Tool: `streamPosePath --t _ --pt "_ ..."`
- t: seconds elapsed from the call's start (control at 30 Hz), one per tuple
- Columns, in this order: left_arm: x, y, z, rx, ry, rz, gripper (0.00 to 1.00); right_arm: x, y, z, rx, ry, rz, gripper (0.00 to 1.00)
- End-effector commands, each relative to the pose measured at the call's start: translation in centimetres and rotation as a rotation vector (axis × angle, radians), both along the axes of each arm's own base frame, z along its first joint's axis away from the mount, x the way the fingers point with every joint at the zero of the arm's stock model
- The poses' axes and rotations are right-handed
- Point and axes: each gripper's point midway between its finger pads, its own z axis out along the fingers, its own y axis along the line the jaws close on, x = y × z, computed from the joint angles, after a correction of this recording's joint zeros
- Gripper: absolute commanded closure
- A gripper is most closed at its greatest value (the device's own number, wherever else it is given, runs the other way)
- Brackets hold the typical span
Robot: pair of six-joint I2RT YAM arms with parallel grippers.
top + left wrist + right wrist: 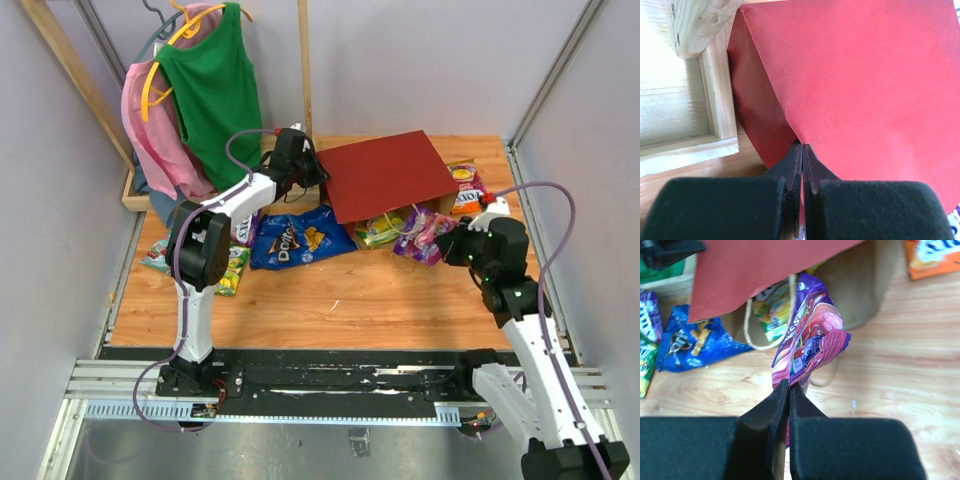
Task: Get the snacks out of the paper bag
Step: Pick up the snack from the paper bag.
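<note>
The red paper bag [385, 172] lies on its side, mouth toward the front, brown inside showing in the right wrist view [860, 285]. My left gripper [305, 172] is shut on the bag's left edge [805, 142]. My right gripper [462, 240] is shut on a purple-pink candy packet [812, 347] at the bag's mouth [423, 233]. A green-yellow packet [378, 230] sits in the mouth [771, 310]. The blue Doritos bag [295, 240] lies on the table left of the mouth [700, 337]. An orange packet [465, 187] lies right of the bag.
A wooden rack [135, 195] with green [215, 90] and pink garments stands at the back left; its base shows in the left wrist view [695, 115]. More packets [235, 268] lie at the left by the left arm. A pale cord handle [757, 342] hangs at the mouth.
</note>
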Motion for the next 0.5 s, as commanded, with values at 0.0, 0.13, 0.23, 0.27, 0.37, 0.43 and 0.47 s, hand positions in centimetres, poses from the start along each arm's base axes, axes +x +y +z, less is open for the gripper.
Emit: streamPosePath --t 0.0,0.13,0.23,0.27,0.37,0.43,0.47 --pt "1.4 1.4 1.4 0.023 -0.048 0.021 1.0 -1.2 -3.0 -0.1 0.05 0.037 -0.114 0.99" --pt "1.5 1.5 1.4 0.025 -0.047 0.016 1.0 -2.1 -5.4 -0.7 0.106 0.055 -0.208 0.99" --pt "1.5 1.5 1.5 0.025 -0.049 0.014 0.99 -2.5 -7.0 -1.2 0.091 0.078 -0.301 0.99" --pt "1.5 1.4 1.4 0.025 -0.047 0.013 0.99 -2.6 -7.6 -1.5 0.082 0.09 -0.331 0.99" --pt "1.5 1.5 1.4 0.027 -0.045 0.01 1.0 -2.7 -9.2 -2.1 0.083 0.124 -0.42 0.99" --pt "1.5 1.6 1.3 0.027 -0.043 0.009 0.99 -2.6 -9.9 -1.9 0.093 0.124 -0.463 0.99" --pt "1.5 1.6 1.3 0.026 -0.044 0.007 1.0 -2.5 -10.2 -1.8 0.099 0.124 -0.478 0.99"
